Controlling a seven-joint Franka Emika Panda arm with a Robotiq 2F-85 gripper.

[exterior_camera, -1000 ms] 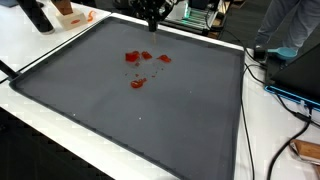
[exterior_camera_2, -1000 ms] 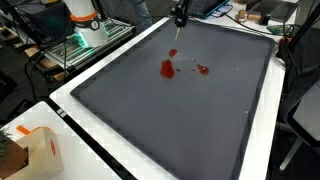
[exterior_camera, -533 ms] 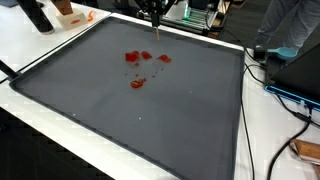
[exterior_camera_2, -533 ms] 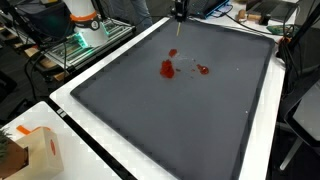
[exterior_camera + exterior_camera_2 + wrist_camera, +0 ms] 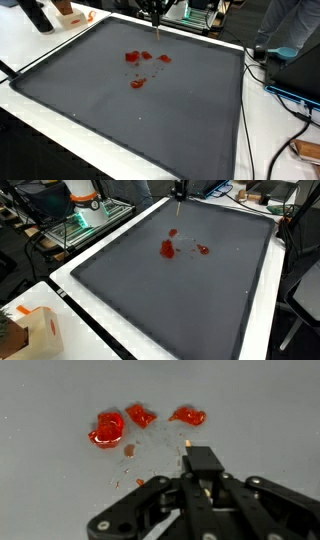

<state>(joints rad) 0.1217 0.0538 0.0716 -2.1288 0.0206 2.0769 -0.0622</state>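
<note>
Several red blobs lie spread on the mat toward its 12 o'clock edge, and the gripper, jaws pinched narrow on a thin stick, hangs just past them at 12 o'clock, tip apparently not yet touching any blob.

I see a thin pale stick hanging upright at the far edge; red blobs lie clustered nearer.
</note>
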